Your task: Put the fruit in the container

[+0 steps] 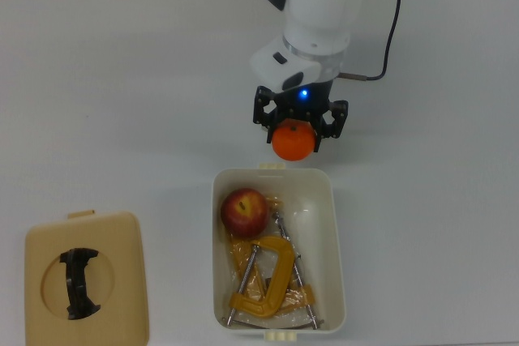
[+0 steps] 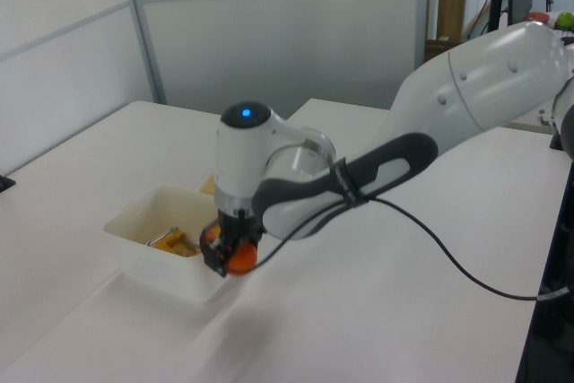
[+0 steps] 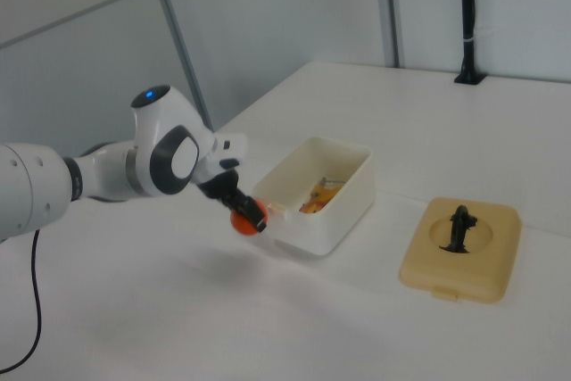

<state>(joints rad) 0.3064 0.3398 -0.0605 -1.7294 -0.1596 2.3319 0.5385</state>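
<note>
My gripper [image 1: 293, 137] [image 2: 230, 257] [image 3: 245, 217] is shut on the orange tangerine [image 1: 293, 143] [image 2: 239, 260] [image 3: 243, 222], which hangs off the table just outside the short end of the white container [image 1: 335, 241] [image 2: 154, 262] [image 3: 343, 216]. The red apple [image 1: 244, 211] lies inside the tub at the end nearest the gripper, in the top view's upper left corner of it. In the left view the apple is hidden behind the gripper.
A yellow C-clamp [image 1: 265, 277] [image 2: 178, 242] [image 3: 319, 195] lies in the tub beside the apple. A flat tan lid [image 1: 122, 281] [image 3: 491, 256] with a black handle [image 1: 79, 283] [image 3: 458, 226] rests on the white table [image 1: 122, 79] at the top view's lower left.
</note>
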